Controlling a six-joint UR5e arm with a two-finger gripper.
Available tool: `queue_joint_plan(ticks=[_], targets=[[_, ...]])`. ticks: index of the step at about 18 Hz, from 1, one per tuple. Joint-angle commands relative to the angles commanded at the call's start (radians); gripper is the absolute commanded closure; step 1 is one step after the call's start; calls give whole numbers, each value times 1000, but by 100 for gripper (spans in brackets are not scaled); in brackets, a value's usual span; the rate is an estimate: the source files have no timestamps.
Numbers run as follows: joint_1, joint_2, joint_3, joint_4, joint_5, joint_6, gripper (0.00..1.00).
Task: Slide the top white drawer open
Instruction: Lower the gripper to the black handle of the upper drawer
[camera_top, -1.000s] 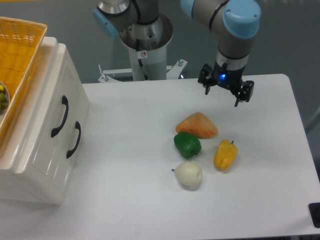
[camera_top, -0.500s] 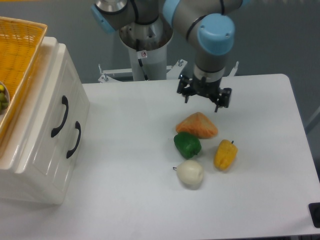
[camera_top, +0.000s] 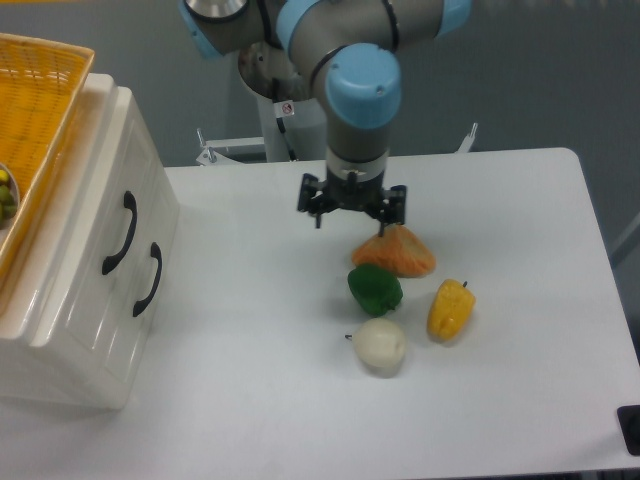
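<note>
The cream-white cabinet stands at the left edge of the table. Its top white drawer (camera_top: 95, 215) is closed, with a curved black handle (camera_top: 118, 232). The lower drawer with its own black handle (camera_top: 148, 279) is closed too. My gripper (camera_top: 351, 214) points down over the table's middle, far to the right of the cabinet and just left of an orange vegetable (camera_top: 396, 251). Its fingers are spread apart and hold nothing.
A yellow wicker basket (camera_top: 40, 110) sits on top of the cabinet. A green pepper (camera_top: 375, 289), a yellow pepper (camera_top: 450, 309) and a white pear-like fruit (camera_top: 378, 346) lie right of centre. The arm's base (camera_top: 290, 95) stands at the table's back edge.
The gripper has swept left from the table's back right to just above and left of the orange vegetable. The drawers and the vegetables have not moved.
</note>
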Motion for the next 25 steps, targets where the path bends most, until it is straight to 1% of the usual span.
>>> queue_joint_plan(ticks=[2, 5, 9, 13, 20, 22, 25], targets=[[-21, -2, 6, 0, -38, -37, 0], [-64, 2, 25, -2, -60, -55, 0], [-100, 0, 51, 0, -113, -167, 0], [-137, -3, 58, 0, -146, -212, 0], [-212, -29, 58, 0, -173, -226, 0], [-212, -28, 60, 0, -198, -239, 0], [-221, -26, 64, 0, -201, -243, 0]])
